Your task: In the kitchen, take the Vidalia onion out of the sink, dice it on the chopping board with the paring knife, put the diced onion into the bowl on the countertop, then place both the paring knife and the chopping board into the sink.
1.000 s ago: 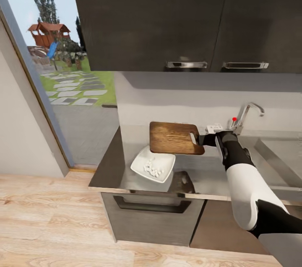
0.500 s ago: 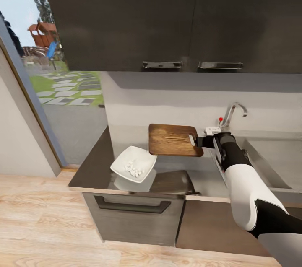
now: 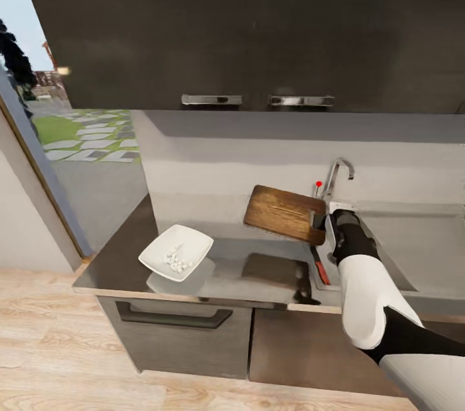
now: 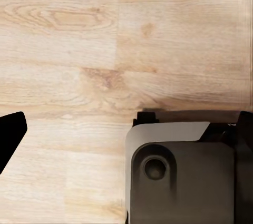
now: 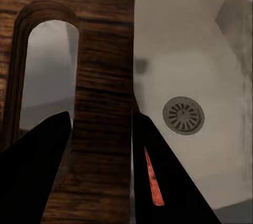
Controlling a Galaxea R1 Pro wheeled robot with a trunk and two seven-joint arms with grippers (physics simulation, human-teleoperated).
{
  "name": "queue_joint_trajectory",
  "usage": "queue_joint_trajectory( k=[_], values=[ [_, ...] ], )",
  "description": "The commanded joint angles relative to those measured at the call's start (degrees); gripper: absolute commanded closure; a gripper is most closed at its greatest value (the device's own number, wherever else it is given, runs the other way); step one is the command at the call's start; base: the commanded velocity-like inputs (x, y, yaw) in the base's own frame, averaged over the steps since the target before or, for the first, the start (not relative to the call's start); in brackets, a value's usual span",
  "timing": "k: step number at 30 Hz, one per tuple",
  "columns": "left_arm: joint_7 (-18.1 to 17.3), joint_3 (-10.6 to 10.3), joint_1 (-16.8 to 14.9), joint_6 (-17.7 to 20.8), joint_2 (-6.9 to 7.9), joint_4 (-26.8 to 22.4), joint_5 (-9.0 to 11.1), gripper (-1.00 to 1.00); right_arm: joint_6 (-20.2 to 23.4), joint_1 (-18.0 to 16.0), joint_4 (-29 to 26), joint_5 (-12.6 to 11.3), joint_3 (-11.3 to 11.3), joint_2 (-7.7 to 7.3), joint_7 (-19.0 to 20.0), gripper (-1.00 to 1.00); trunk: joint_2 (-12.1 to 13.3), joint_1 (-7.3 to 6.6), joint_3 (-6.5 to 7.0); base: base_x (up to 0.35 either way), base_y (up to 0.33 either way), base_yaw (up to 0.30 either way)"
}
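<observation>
chopping board (image 3: 284,213): brown wood, held aloft and tilted above the grey surface (image 3: 245,269), its handle end at the edge of the sink (image 3: 394,250). right hand (image 3: 321,222): closed on the board's handle end; in the right wrist view my two dark fingers (image 5: 37,166) straddle the strip of wood (image 5: 103,103) beside the handle slot. paring knife (image 3: 321,272): red handle lying in the sink just under my forearm, also a red sliver (image 5: 153,182) in the right wrist view, near the round drain (image 5: 183,115). bowl (image 3: 175,252): white, square, on the surface well left of the board, small white onion pieces inside. step in hand, as i judge it: carry the board over the basin and lower it. to do it well, bring it fully past the sink rim, keep it clear of the faucet (image 3: 336,175), and set it down beside the knife rather than dropping it. left hand: one dark finger (image 4: 9,137) over wooden floor; cannot tell whether open. hard to make out: knife blade, most of the basin behind my arm.
</observation>
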Motion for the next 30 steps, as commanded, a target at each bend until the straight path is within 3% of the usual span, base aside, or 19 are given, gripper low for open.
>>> queue_joint_trajectory(
  k=[1,4,5,7,10,15,18,21,22,23,26,30],
  values=[
    [0.1,-0.5,-0.1,-0.4,-0.01,0.3,0.4,-1.00,-0.6,-0.1,0.0,-0.3,-0.4,0.57,-1.5,1.00,-0.1,0.04,-0.13,0.000,-0.315,0.000],
    [0.1,-0.5,-0.1,-0.4,-0.01,0.3,0.4,-1.00,-2.4,-0.1,0.0,-2.3,-3.3,1.99,-7.7,1.00,-0.1,0.04,-0.13,0.000,-0.315,0.000],
    [0.1,-0.5,-0.1,-0.4,-0.02,0.3,0.4,-1.00,-4.4,-0.1,0.0,-5.2,-6.4,3.24,-12.1,1.00,-0.1,0.04,-0.13,0.000,-0.315,0.000],
    [0.1,-0.5,-0.1,-0.4,-0.04,0.3,0.4,-1.00,-8.1,-0.1,0.1,-8.4,-8.5,4.46,-17.6,1.00,-0.1,0.04,-0.13,0.000,-0.315,0.000],
    [0.1,-0.5,-0.1,-0.4,-0.03,0.3,0.4,-1.00,-11.2,-0.1,3.1,-9.9,-9.5,4.83,-21.5,1.00,-0.1,0.04,-0.13,0.000,-0.308,0.000],
    [0.1,-0.5,-0.1,-0.4,0.00,0.3,0.4,-1.00,-15.2,-0.1,7.8,-11.4,-9.8,4.83,-23.3,1.00,-0.1,0.04,-0.13,0.000,-0.089,0.000],
    [0.1,-0.5,-0.1,-0.4,-0.01,0.3,0.4,-1.00,-20.2,-0.1,13.6,-16.8,-9.8,4.83,-29.0,1.00,-0.1,0.04,-0.13,0.000,-0.009,0.000],
    [0.1,-0.5,-0.1,-0.4,-0.03,0.3,0.4,-1.00,-25.7,-0.1,15.8,-24.3,-9.8,4.83,-36.0,1.00,-0.1,0.04,-0.13,0.000,-0.001,0.000],
    [0.1,-0.5,-0.1,-0.4,-0.05,0.3,0.4,-1.00,-26.9,-0.1,16.1,-28.3,-9.8,4.83,-39.5,1.00,-0.1,0.04,-0.13,0.000,0.000,0.000],
    [0.0,-0.5,-0.1,-0.4,-0.05,0.3,0.4,-1.00,-27.2,-0.1,16.0,-30.0,-9.8,4.83,-41.1,1.00,-0.1,0.04,-0.13,0.000,0.000,0.000],
    [0.1,-0.5,-0.1,-0.4,-0.06,0.3,0.4,-1.00,-27.6,-0.1,15.7,-33.0,-9.9,4.83,-46.8,1.00,-0.1,0.04,-0.13,0.000,0.000,0.000],
    [0.1,-0.5,-0.1,-0.4,-0.09,0.3,0.4,-1.00,-28.0,-0.1,11.2,-34.3,-10.0,4.83,-55.3,1.00,-0.1,0.04,-0.13,0.000,0.000,0.000]
  ],
)
